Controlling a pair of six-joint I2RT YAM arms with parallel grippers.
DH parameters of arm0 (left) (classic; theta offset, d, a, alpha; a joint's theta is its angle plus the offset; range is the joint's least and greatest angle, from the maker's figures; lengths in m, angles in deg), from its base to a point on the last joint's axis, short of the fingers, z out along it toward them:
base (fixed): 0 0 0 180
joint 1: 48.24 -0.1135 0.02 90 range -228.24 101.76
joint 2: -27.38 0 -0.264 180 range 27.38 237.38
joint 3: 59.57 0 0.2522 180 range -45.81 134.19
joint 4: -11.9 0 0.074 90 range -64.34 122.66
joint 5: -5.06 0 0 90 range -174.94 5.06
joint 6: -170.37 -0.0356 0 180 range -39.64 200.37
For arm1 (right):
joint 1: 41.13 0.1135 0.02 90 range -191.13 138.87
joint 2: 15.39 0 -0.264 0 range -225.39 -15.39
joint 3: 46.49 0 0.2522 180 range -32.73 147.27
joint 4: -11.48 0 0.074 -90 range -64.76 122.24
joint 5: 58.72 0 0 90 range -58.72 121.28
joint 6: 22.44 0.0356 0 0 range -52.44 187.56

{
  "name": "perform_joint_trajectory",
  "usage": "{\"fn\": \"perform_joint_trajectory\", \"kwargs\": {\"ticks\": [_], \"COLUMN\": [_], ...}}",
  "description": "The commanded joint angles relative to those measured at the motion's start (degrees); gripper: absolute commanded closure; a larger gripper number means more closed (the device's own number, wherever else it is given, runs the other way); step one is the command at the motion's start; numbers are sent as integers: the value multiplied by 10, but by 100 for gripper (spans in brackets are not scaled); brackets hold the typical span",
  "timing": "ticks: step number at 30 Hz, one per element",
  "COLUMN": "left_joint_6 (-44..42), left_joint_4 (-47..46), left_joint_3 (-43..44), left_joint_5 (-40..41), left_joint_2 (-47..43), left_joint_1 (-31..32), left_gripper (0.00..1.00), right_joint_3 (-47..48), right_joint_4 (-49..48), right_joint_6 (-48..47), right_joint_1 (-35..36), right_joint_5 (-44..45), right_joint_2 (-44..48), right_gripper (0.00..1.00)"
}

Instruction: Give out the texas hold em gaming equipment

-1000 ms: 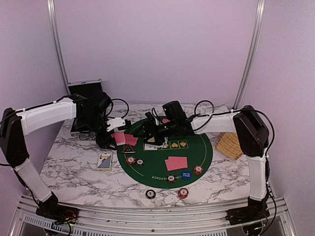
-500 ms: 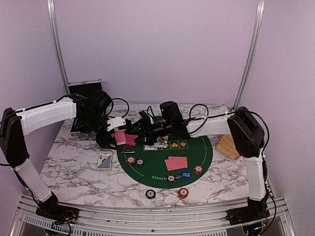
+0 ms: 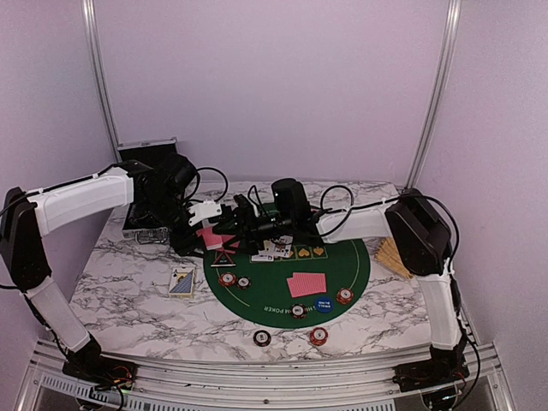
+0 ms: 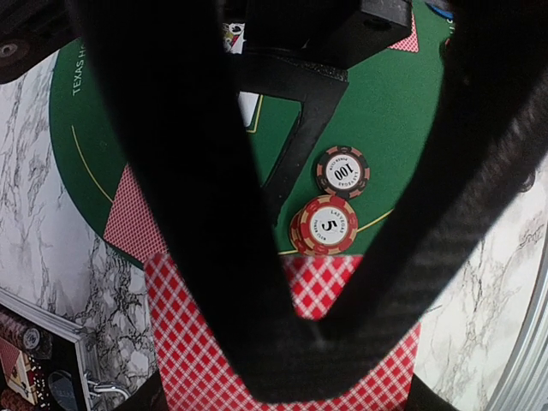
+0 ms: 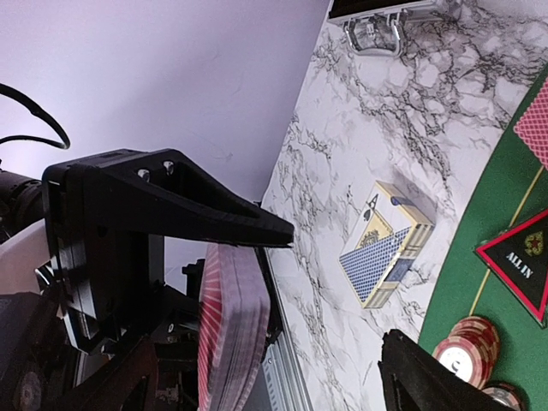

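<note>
My left gripper (image 3: 204, 233) is shut on a deck of red-backed playing cards (image 4: 193, 342), held just above the left edge of the green mat (image 3: 342, 257). My right gripper (image 5: 338, 287) is open, and the deck (image 5: 231, 334) stands edge-on between its fingers. Below lie the black ALL IN triangular marker (image 3: 224, 258) and two chips (image 4: 342, 171), (image 4: 328, 227). Two face-down cards (image 3: 306, 284), a blue button (image 3: 322, 303) and more chips (image 3: 344, 296) rest on the mat. Two chips (image 3: 262, 337) lie on the marble in front of it.
A blue-patterned card box (image 3: 181, 281) lies on the marble left of the mat. The silver-edged black case (image 3: 147, 154) stands open at the back left. A wooden fan-shaped object (image 3: 392, 255) sits at the right. Face-up cards (image 3: 274, 250) lie mid-mat.
My right arm has reached further left across the mat, bringing its open fingers up to the deck. The left gripper and the deck have barely moved.
</note>
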Motion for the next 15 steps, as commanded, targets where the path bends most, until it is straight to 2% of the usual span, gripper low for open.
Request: {"fn": "perform_joint_trajectory", "kwargs": {"ticks": [1,15], "left_joint_6": [8,7], "left_joint_4": [-3,-3], "left_joint_3": [21,24], "left_joint_5": [-9,-9], "left_joint_2": [7,13], "left_joint_1": [5,9], "left_gripper": [100,100], "right_joint_3": [31,91], "right_joint_4": [-49,-71], "right_joint_6": [31,76], "right_joint_1": [13,26], "right_joint_5": [-8,-9], "right_joint_2": [-23,-76], "right_gripper": [12,15]}}
